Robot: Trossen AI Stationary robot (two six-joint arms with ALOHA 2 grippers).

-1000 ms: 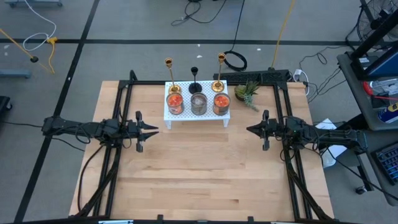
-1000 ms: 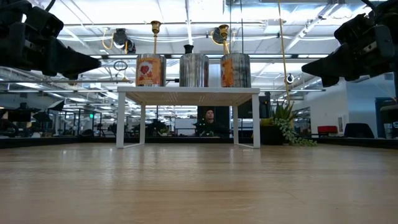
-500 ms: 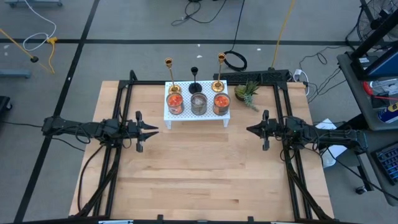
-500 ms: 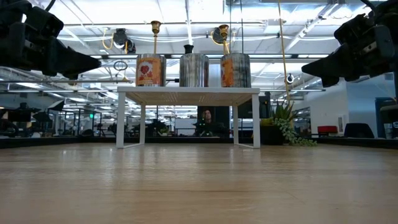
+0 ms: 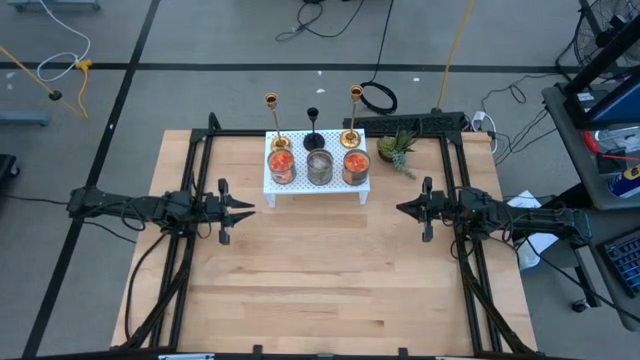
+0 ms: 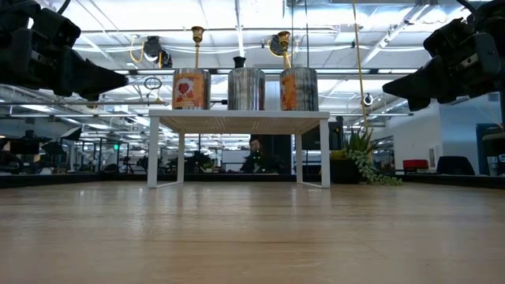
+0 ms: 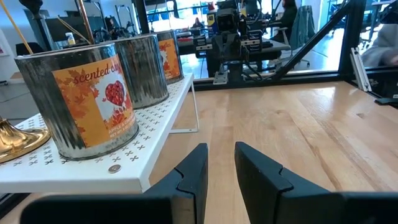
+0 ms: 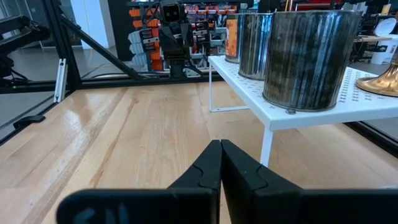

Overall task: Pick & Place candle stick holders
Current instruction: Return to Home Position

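Observation:
Two brass candlesticks (image 5: 272,122) (image 5: 352,118) and a shorter black one (image 5: 314,128) stand upright by their round bases on the far part of a white shelf (image 5: 318,185), behind three cans. One brass base shows in the left wrist view (image 7: 17,138), the other in the right wrist view (image 8: 380,81). My left gripper (image 5: 248,207) hovers left of the shelf, its fingers a little apart and empty (image 7: 220,152). My right gripper (image 5: 402,208) hovers right of the shelf, shut and empty (image 8: 221,149). Both point toward the table's middle.
Three candle cans (image 5: 318,166) stand in a row on the shelf's near part, in front of the candlesticks. A small potted plant (image 5: 398,150) stands right of the shelf. Black frame rails (image 5: 200,170) run along the table's sides. Bare wood lies between and in front of the grippers.

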